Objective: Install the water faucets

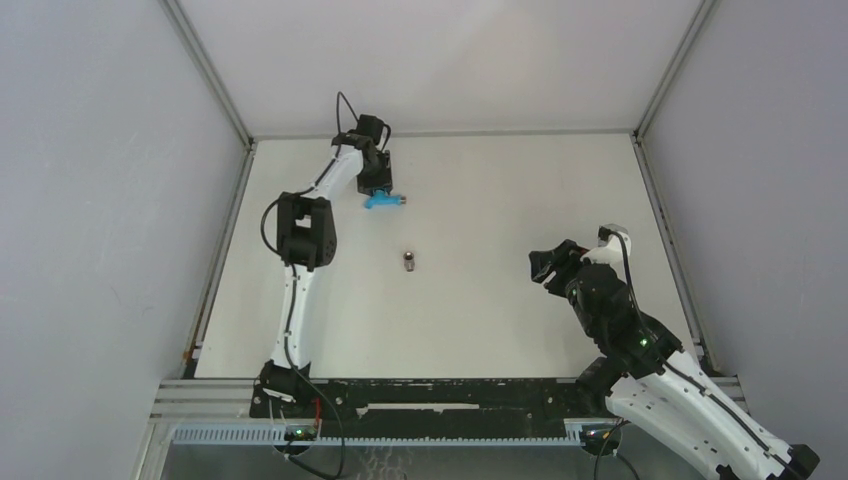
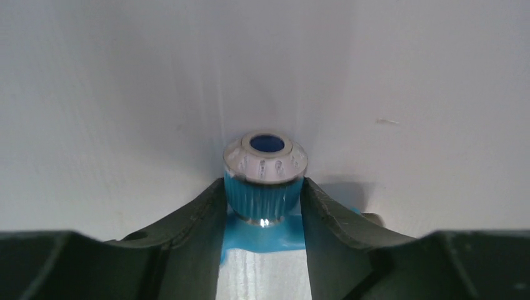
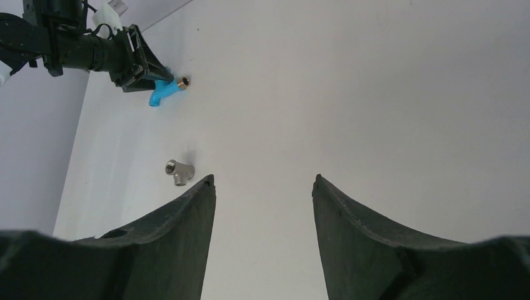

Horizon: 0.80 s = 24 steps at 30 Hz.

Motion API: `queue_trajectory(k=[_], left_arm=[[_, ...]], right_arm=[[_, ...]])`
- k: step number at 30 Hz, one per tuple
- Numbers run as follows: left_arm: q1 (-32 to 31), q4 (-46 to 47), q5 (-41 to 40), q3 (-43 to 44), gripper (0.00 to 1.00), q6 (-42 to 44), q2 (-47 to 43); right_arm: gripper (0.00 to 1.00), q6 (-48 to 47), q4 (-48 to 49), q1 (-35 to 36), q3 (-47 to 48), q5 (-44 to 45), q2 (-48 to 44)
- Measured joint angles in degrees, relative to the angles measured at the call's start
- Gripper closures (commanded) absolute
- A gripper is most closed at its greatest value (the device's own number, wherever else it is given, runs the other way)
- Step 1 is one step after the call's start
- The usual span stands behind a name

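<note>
My left tool point(image 2: 264, 182) is stretched out to the far left part of the white bench point(image 1: 500, 330), and it is clamped on the small bright-blue bent plastic tap point(image 1: 383, 201). In the left wrist view the two dark fingers point(image 2: 194, 231) press on both sides of the ribbed blue collar of the tap. Above the collar I look straight onto a silver metal ring with a round blue opening in its middle. In the right wrist view the tap lies sideways in that tool, with its metal end pointing away from the fingers and a short blue spout pointing toward the near side. I cannot tell if the tap touches the bench or is just above it.

The small grey metal fitting point(image 1: 410, 262) has a tee shape with an open round mouth. It lies alone on the bench, nearer to me than the tap and well apart from both tools.

My right tool point(image 3: 262, 181) hovers at the right side of the bench. Its fingers stand apart, and only bare bench shows between them.
</note>
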Motion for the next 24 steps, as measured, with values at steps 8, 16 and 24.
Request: queue_trajectory(k=[8, 16, 24], left_arm=[[-0.1, 2.6, 1.7, -5.6, 0.89, -0.2, -2.5], [-1.7, 3.4, 7.0, -18.7, 1.0, -2.9, -11.1], [-7.8, 8.2, 16.0, -30.1, 1.0, -9.4, -28.9]], right_arm=[[0.37, 0.2, -0.4, -0.3, 0.0, -1.8, 0.0], [0.39, 0.3, -0.1, -0.3, 0.0, -5.0, 0.3], [0.37, 1.2, 4.3, -0.3, 0.0, -9.9, 2.9]])
